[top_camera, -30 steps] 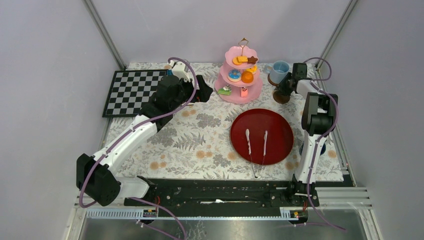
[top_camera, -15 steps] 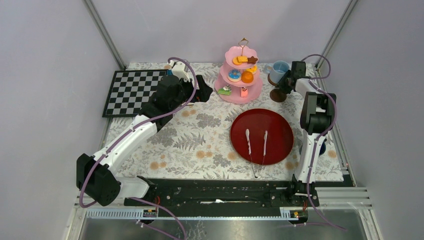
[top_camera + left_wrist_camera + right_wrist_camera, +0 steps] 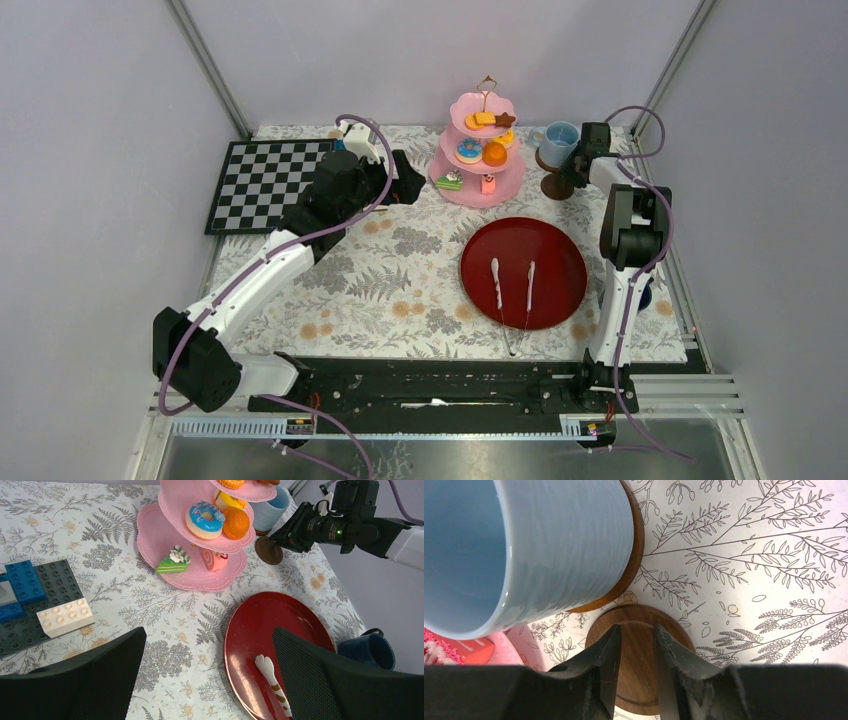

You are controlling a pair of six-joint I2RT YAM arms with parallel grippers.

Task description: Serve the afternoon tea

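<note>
Nearest the arm bases on the bench point(image 3: 400, 270) is the red tray point(image 3: 560, 250), right of centre. The tongs point(image 3: 497, 283) lie on it, joined end poking past the near rim. The top view gives you both tong arms. The left wrist view cuts off all but one tip.

The dark blue cup point(image 3: 370, 650) stands just right of the tray. It is plain in the left wrist view, but from above your right arm point(image 3: 630, 230) covers most of it.

Your widest room is the bare bench between the left arm point(image 3: 260, 275) and the tray. Building blocks point(image 3: 30, 600) show plainly only in the left wrist view.

The left claw point(image 3: 210, 632) is wide with nothing between its fingers. It sits just left of the pink stand point(image 3: 147, 535), apart from it.

On the stand, the donut point(image 3: 205, 519) and orange piece point(image 3: 236, 522) are on the middle tier. The green cake slice point(image 3: 172, 562) and pink roll point(image 3: 215, 560) are on the bottom tier. The top tier is cut off in the wrist view and small from above.

At the far right, close to the bench edge, the right claw point(image 3: 636, 630) is narrow over the loose saucer point(image 3: 639, 614), with wood showing in the slot. It is not gripping it. The pale blue cup point(image 3: 564, 545) stands on a second saucer point(image 3: 624, 587) just beside, a sliver of bench between the rims.

The checkerboard point(image 3: 265, 180) lies at the far left.
</note>
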